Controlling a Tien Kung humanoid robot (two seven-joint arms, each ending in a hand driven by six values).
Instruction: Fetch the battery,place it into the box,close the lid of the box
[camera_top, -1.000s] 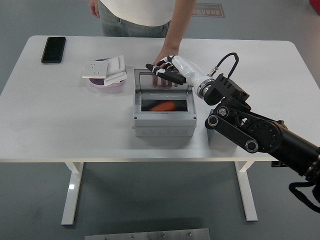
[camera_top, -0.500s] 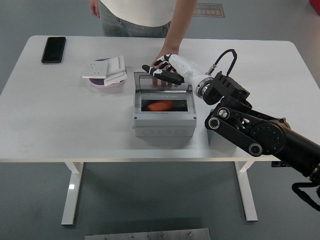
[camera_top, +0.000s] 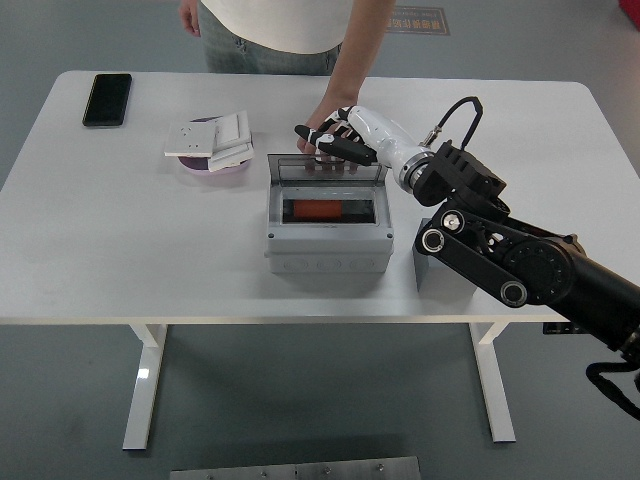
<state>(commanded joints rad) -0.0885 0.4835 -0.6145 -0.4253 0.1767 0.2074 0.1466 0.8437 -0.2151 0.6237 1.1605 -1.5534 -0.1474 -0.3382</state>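
The battery (camera_top: 320, 211), an orange-red cylinder, lies inside the grey box (camera_top: 328, 240) at centre frame, showing through the open window, with the clear lid (camera_top: 328, 190) raised behind it. Over the last second that lid has tipped forward a little: a second ago it stood raised along the box's far edge, and now it still stands raised there, clear of the opening, so the battery shows uncovered. The right hand (camera_top: 335, 143), white with black fingers, sits just above the lid's far edge in the upper middle of the frame; it has shifted a little toward the top right and its fingers are drawn together and partly curled, gripping nothing, resting on or just over the lid rim — I cannot tell whether they touch. A person's hand (camera_top: 322, 128) is directly behind it, fingers down near the box's far wall, the arm reaching in from the top. The fetching and placing look done; what remains is closing the lid, which is still raised. The left arm is out of view. Farther out on the worktop (camera_top: 120, 240), a stack of white switch plates (camera_top: 212, 137) rests on a pink dish left of the box, and a phone (camera_top: 107, 99) lies at upper left.
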